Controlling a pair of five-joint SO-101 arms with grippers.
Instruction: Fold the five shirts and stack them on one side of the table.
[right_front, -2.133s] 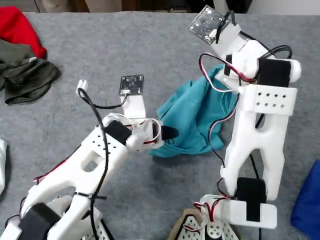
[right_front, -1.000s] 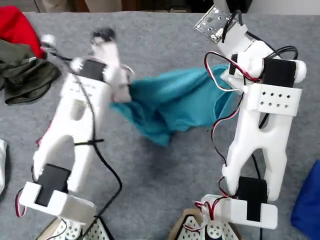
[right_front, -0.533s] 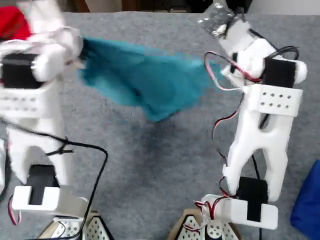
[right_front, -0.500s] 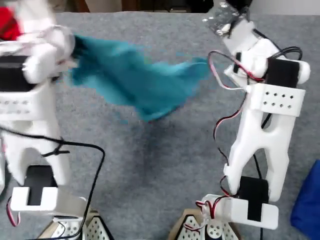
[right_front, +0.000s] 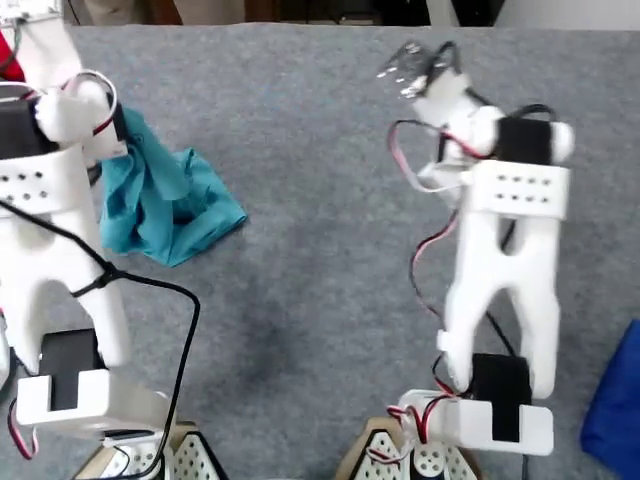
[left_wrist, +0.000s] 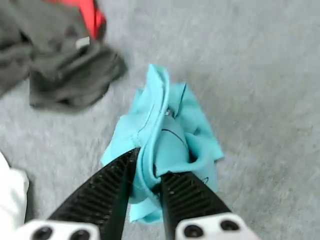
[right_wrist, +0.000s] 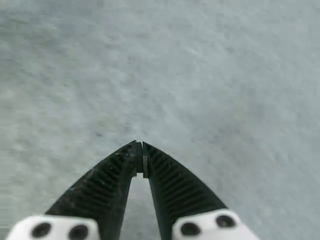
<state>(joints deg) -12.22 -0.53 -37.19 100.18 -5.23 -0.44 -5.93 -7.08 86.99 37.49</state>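
Observation:
A teal shirt (right_front: 165, 205) lies bunched on the grey table at the left, one fold lifted. My left gripper (left_wrist: 149, 164) is shut on that fold of the teal shirt (left_wrist: 170, 135); the cloth hangs in a crumpled heap below the jaws. In the high view the left arm (right_front: 55, 200) stands right beside the heap. My right gripper (right_wrist: 139, 146) is shut with nothing in it, over bare grey table. The right arm (right_front: 505, 230) stands at the table's right, well apart from the teal shirt.
A dark grey shirt (left_wrist: 65, 65) and a red shirt (left_wrist: 87, 12) lie crumpled beyond the teal one at the far left. A blue shirt (right_front: 615, 400) shows at the right edge. A white cloth (left_wrist: 10, 200) lies near the left arm.
The left arm has swung the teal shirt from the middle to the left side of the table. The shirt has come free of the right gripper and dropped into a heap.

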